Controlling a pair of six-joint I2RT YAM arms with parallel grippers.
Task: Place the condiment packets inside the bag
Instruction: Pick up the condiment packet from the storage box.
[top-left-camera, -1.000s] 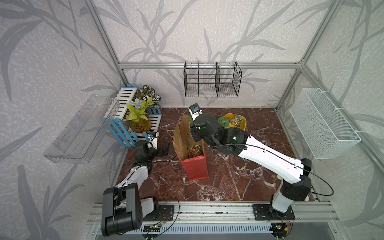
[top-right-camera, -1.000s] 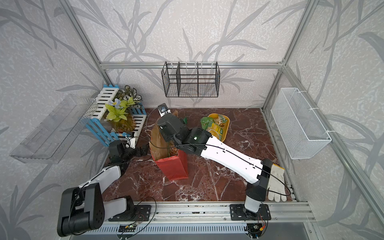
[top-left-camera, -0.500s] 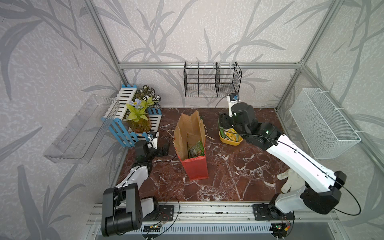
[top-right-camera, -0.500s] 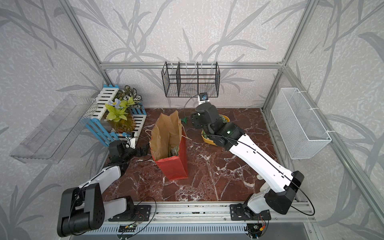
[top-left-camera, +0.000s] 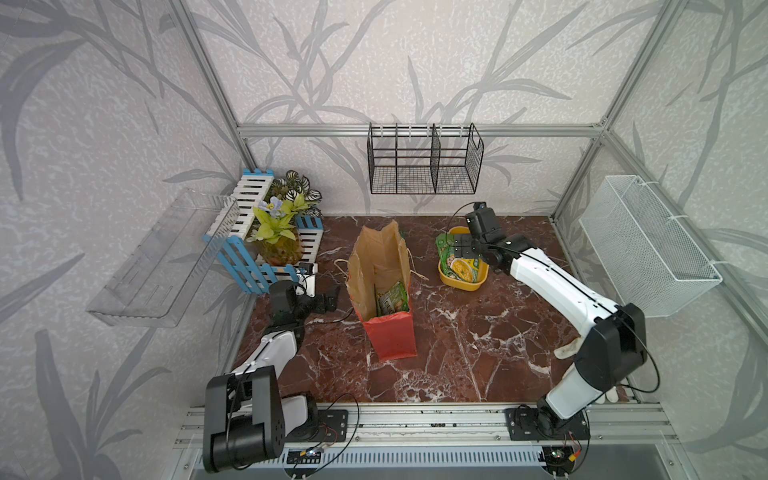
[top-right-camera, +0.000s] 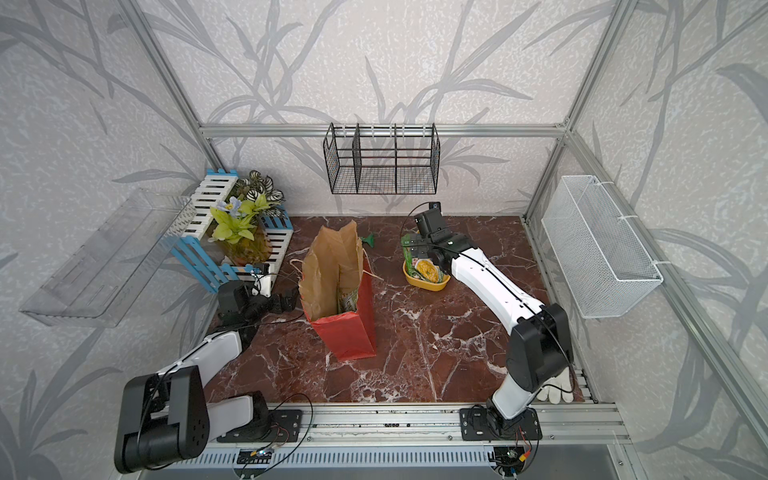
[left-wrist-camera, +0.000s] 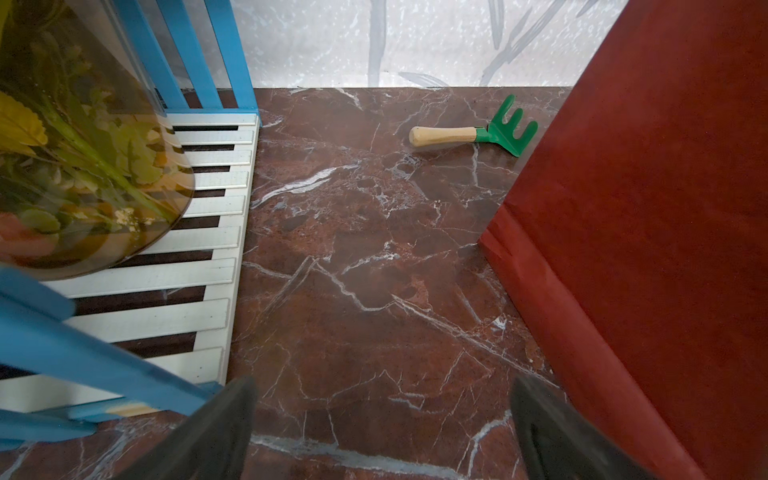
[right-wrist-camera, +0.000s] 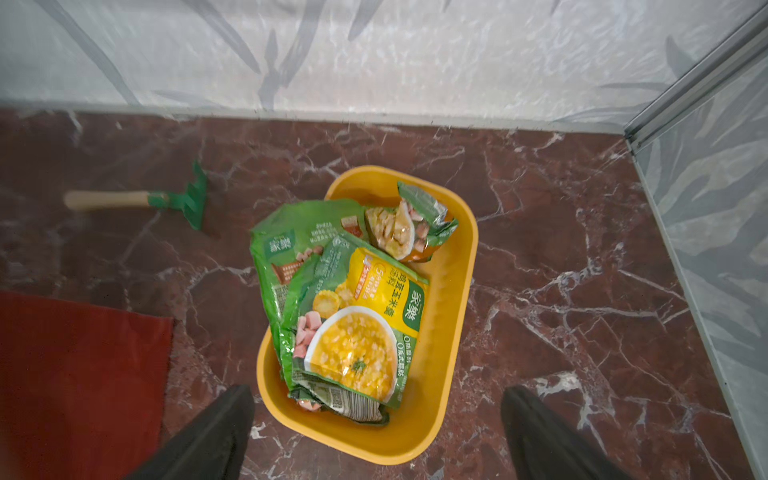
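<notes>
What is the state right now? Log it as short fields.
bag: upright, open, a packet visible inside
tub: several packets piled inside
right gripper: open, empty, above tub
left gripper: open, empty, beside bag
rake: lies behind bag

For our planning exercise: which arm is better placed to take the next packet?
Right: the right gripper, open, hangs over the packets in the tub; the left gripper sits beyond the bag.
</notes>
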